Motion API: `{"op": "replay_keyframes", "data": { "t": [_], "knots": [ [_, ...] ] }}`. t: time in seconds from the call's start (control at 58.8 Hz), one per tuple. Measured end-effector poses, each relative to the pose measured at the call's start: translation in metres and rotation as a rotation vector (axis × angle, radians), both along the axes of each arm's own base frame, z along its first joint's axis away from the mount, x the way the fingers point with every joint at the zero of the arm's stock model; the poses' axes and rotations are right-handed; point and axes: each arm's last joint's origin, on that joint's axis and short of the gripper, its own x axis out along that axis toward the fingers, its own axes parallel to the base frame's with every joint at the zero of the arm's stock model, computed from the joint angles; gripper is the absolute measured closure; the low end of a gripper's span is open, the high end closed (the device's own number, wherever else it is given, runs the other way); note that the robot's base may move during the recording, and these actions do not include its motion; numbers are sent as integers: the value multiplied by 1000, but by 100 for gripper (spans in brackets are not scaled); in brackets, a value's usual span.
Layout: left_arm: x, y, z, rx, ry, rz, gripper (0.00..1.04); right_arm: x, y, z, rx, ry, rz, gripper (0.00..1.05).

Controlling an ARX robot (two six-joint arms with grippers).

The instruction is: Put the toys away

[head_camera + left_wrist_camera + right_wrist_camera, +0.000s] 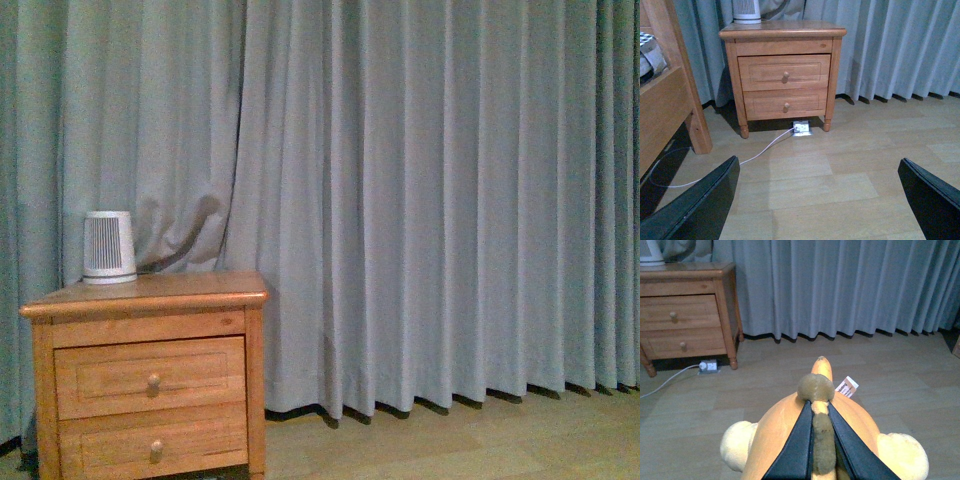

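Note:
In the right wrist view my right gripper (818,407) is shut on the orange-yellow plush animal (777,432), pinching an olive-brown ridge along its back between the two black fingers (797,445). The plush has pale yellow paws at both sides and a white tag (846,387). It hangs above the wooden floor. In the left wrist view my left gripper (817,187) is open and empty, its two black fingers (700,207) wide apart over bare floor. Neither gripper nor the plush shows in the front view.
A wooden nightstand (150,385) with two drawers stands against grey curtains (420,200), a small white ribbed device (109,246) on top. It also shows in the left wrist view (784,75). A floor socket (802,128) with a white cable lies in front of it. A wooden bed frame (670,95) stands beside it.

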Motion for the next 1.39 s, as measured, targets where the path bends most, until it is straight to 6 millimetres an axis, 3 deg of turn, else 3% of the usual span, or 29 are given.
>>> {"op": "replay_keyframes", "data": {
  "t": [1.395],
  "knots": [
    [0,0,0,0,0,2,6,0,0,0,0,0,3,99]
  ]
}}
